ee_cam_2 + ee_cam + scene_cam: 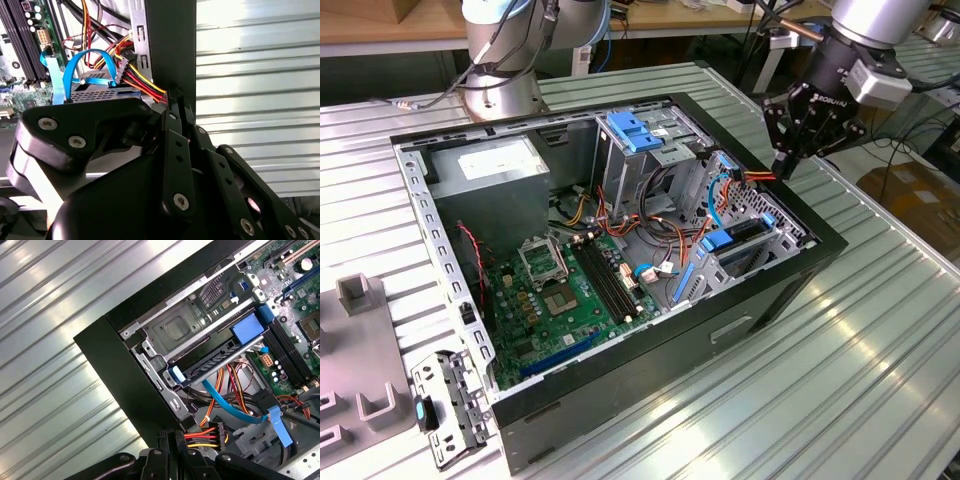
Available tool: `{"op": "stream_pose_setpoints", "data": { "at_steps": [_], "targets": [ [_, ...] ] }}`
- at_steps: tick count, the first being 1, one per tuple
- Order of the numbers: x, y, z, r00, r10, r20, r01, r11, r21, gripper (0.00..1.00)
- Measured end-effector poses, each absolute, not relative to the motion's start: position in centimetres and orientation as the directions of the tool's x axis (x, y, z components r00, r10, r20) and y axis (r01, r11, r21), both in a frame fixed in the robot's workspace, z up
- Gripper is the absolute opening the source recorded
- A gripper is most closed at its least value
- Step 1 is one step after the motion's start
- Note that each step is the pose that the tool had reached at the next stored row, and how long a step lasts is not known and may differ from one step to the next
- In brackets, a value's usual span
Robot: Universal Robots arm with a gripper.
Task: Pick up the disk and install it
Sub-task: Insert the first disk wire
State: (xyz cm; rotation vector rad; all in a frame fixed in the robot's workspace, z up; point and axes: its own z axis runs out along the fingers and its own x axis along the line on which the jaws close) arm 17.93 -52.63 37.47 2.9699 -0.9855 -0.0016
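We see a ribbed metal table (880, 380) gleaming under bright light, a wooden workbench (380, 25) beyond its far edge, and brown cardboard (920, 195) on the floor beside it.

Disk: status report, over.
Gripper shut on the power cable by the case wall. Disk seated in the drive cage, blue rails showing. Blue data cable loops beside it.

Gripper (785, 158) hung fingertips straight down. Black linkage fingers (177, 150) drawn together, tips closed on the power cable. Directly above gripper: black wrist body (825, 75), then silver arm link (880, 15), upright.
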Motion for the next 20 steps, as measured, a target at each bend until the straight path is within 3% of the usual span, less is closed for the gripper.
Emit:
{"op": "stream_pose_setpoints", "data": {
  "at_steps": [20],
  "targets": [
    [15.5, -52.6, 37.5, 0.764, -0.646, 0.003, -0.646, -0.764, 0.012, 0.16]
  ]
}}
